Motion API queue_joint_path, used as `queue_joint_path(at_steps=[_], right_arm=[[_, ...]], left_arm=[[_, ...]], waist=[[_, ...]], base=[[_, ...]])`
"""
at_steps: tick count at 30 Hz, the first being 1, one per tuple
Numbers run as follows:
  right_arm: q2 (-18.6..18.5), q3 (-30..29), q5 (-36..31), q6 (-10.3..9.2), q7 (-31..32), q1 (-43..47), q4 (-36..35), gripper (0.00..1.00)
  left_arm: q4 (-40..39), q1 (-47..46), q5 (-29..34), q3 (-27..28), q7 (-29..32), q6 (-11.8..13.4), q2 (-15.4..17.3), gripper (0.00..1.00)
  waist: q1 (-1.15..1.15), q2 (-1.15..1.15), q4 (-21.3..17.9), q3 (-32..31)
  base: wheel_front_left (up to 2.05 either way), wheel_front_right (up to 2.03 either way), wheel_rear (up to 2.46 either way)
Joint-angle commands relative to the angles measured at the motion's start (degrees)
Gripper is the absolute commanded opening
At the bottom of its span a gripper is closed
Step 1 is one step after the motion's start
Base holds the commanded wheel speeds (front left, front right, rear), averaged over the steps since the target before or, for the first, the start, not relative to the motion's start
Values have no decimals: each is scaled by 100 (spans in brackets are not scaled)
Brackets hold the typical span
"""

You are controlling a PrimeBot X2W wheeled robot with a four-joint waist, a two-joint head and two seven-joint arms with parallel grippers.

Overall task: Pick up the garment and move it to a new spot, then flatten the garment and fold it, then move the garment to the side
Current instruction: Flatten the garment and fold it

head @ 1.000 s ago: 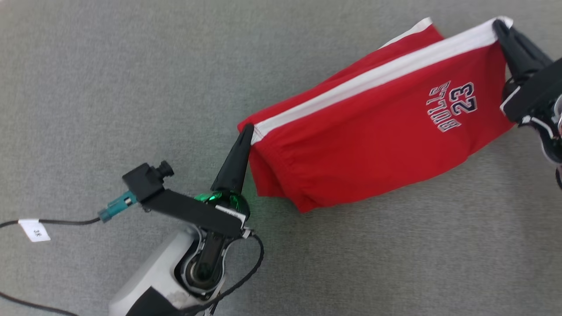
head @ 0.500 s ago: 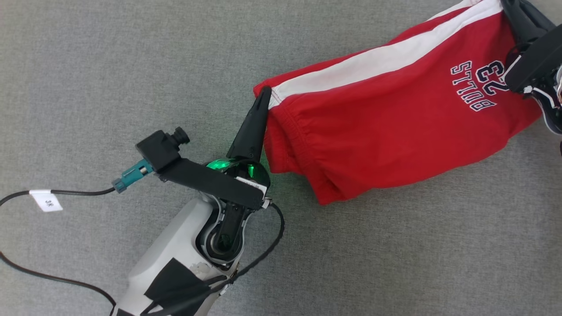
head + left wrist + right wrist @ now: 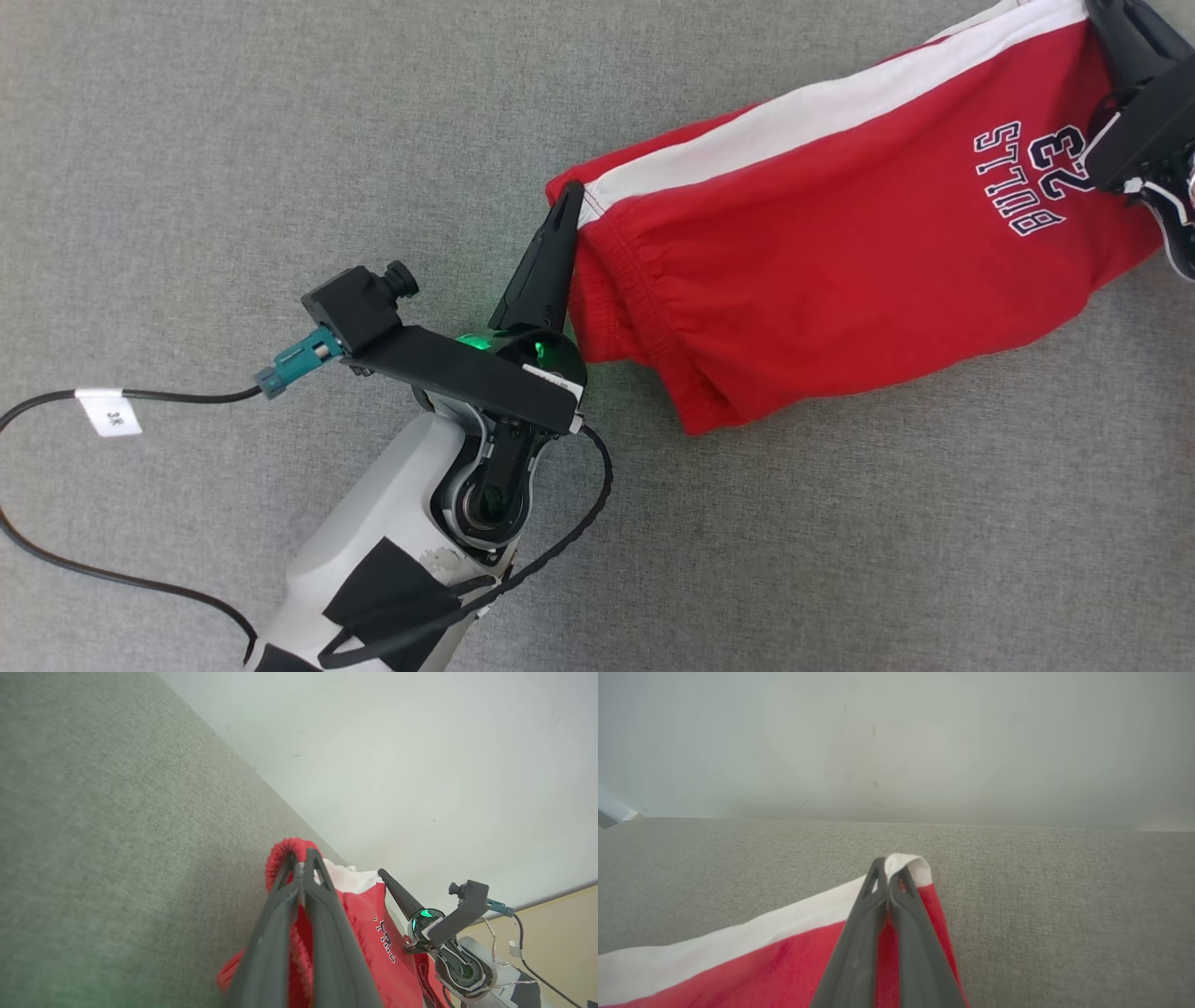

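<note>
Pale grey left forearm patched with black tape, left gripper with long tapered dark fingers, green-lit wrist ring, black camera bracket, teal connector, black cable with white tag

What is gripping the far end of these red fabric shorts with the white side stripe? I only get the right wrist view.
Observer: The left gripper, shut on the elastic waistband corner of the red shorts, where the white stripe ends.
Operator: Any print on the cloth?
Observer: Yes, white-edged navy lettering reading "BULLS 23", near the right gripper.
Operator: Is the cloth taut?
Observer: The striped top edge runs straight between both grippers; the red part below hangs slack.
</note>
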Motion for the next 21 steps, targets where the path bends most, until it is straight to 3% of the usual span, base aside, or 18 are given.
queue_joint_path(at_steps=[1,2,3,4,14,21], right_arm=[[56,71,60,-6,-52,-70,64,100],[85,98,83,-6,-72,-57,85,100],[85,98,83,-6,-72,-57,85,100],[107,121,115,-6,-88,-48,105,100],[249,306,131,-6,-341,183,33,100],[316,319,195,-6,-568,693,-153,100]], left_arm=[[415,289,31,9,40,225,272,47],[454,296,39,-2,58,282,281,84],[454,296,39,-2,58,282,281,84],[491,293,91,-28,74,350,308,100],[675,400,558,-118,95,1057,711,100],[-42,794,1608,-164,-23,1521,1110,100]], waist=[[0,0,-28,-33],[0,0,-43,-54],[0,0,-43,-54],[0,0,-58,-77],[0,0,-287,-474],[0,0,-448,-888]], base=[[0,0,0],[0,0,0],[0,0,0],[0,0,0],[0,0,0],[0,0,0]])
